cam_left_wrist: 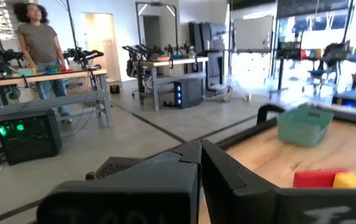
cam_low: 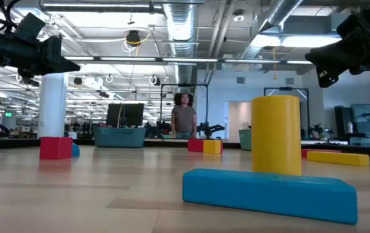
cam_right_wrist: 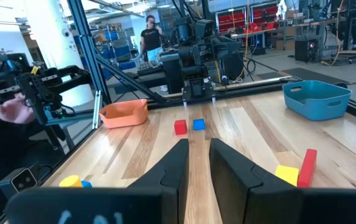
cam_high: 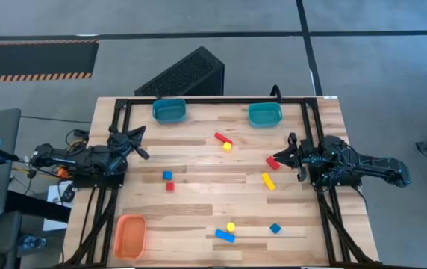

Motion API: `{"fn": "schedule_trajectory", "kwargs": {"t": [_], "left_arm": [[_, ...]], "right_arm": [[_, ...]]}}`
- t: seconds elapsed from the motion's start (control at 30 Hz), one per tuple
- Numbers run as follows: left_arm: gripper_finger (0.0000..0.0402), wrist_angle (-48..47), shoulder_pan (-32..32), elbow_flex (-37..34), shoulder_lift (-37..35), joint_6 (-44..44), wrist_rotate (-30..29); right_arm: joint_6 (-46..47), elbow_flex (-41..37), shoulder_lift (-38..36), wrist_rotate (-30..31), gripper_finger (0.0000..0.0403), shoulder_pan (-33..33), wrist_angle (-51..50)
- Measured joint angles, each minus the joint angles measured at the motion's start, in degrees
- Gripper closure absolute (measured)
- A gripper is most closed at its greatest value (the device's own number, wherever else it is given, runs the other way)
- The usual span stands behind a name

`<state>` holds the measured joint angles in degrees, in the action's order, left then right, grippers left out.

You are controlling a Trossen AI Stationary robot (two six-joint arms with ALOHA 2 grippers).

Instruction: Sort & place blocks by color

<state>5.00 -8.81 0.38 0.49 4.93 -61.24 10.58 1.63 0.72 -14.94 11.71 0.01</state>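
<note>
Table (cam_high: 198, 198) of pale wood planks gives me open middle room, teal bins (cam_high: 169, 110) along its far edge, an orange bin (cam_high: 131, 235) at the near left corner, small coloured blocks (cam_high: 269, 181) scattered between, left gripper (cam_high: 140, 142) clenched empty at the left edge, right gripper (cam_high: 292, 156) slightly parted, grasping nothing, beside a red bar (cam_high: 272, 163).

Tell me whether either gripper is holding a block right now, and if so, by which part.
Nothing is held. The left gripper is shut on nothing at the table's left edge; the right gripper has an empty gap between its fingers. The blocks lie on the table.
</note>
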Motion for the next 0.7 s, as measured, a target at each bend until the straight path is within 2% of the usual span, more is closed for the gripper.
{"fn": "schedule_trajectory", "kwargs": {"t": [0.7], "left_arm": [[0.0401, -1.8, 0.0, 0.0, 0.0, -0.1, 1.0]], "right_arm": [[0.0, 0.0, 0.0, 0.0, 0.0316, 0.0, 0.0]]}}
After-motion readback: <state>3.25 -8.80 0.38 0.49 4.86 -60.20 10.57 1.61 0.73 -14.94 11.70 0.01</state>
